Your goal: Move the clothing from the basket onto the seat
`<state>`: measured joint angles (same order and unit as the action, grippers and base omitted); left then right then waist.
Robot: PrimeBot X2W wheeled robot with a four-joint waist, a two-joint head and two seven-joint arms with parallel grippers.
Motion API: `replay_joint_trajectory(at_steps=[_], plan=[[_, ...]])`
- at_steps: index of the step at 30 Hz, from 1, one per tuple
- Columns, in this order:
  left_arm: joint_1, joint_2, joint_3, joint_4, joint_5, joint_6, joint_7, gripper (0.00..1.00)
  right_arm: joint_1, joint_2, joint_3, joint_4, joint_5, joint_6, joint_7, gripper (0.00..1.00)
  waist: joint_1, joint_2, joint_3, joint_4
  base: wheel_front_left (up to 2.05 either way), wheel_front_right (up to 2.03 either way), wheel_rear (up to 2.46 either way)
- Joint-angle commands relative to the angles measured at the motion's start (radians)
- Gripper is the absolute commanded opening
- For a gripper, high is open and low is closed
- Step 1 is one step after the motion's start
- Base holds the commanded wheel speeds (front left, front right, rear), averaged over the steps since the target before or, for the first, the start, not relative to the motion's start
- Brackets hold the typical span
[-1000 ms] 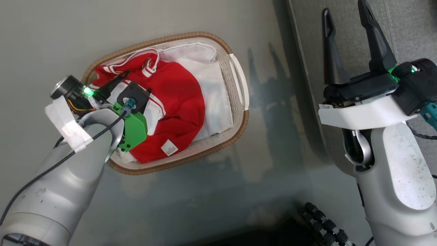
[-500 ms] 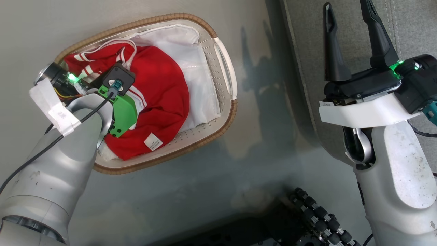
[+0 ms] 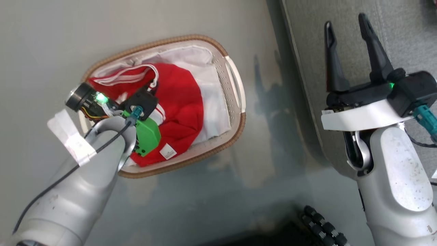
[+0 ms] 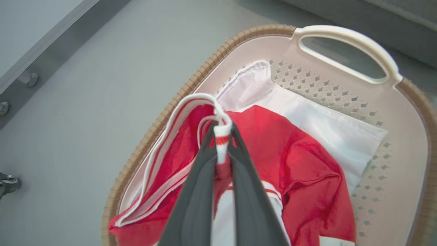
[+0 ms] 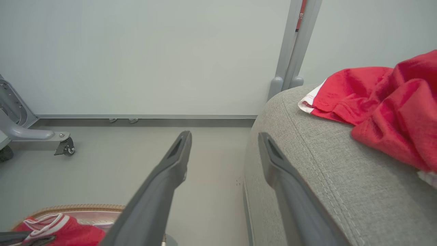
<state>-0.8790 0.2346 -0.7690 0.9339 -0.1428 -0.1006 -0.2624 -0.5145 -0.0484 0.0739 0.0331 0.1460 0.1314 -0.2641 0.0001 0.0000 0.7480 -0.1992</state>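
In the head view, the basket point(image 3: 235, 126) sits on the floor point(image 3: 51, 41) toward 10 o'clock with the clothing point(image 3: 181, 99) heaped inside. The right gripper point(image 3: 344, 20) at 2 o'clock stands wide and empty over the seat point(image 3: 403, 34). Left wrist view — the left gripper point(image 4: 222, 133) is pinched tight on the clothing's white-trimmed edge, and a white liner cloth point(image 4: 341, 126) lies at 2 o'clock. Right wrist view — a red garment point(image 5: 385, 102) rests on the seat at 3 o'clock.

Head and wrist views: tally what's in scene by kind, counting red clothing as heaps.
Basket: 1
Seat: 1
Clothing heaps: 2
Liner: 1
End effectors, left and right: 2
Total: 7
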Motion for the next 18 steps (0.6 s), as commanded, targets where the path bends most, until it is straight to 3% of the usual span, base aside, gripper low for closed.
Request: replay_joint_trajectory(at_steps=[1,9,18], plan=[[0.032,0.021,0.011,-0.039,-0.01,0.01,-0.003,0.0,0.02,-0.004,-0.006,0.011,-0.007,-0.001,-0.001,1.0,-0.0001,0.0,-0.092,0.053,0.0,0.0,0.0],[0.182,0.097,0.05,-0.314,-0.01,0.03,-0.003,0.0,0.107,-0.004,-0.025,0.09,-0.047,-0.001,0.0,1.0,-0.0001,0.0,-0.3,0.115,0.0,0.0,0.0],[0.279,0.241,0.072,-0.537,0.009,0.021,-0.003,0.0,0.214,-0.004,-0.006,0.159,-0.045,-0.001,-0.001,1.0,-0.0001,0.0,-0.54,0.125,0.0,0.0,0.0]])
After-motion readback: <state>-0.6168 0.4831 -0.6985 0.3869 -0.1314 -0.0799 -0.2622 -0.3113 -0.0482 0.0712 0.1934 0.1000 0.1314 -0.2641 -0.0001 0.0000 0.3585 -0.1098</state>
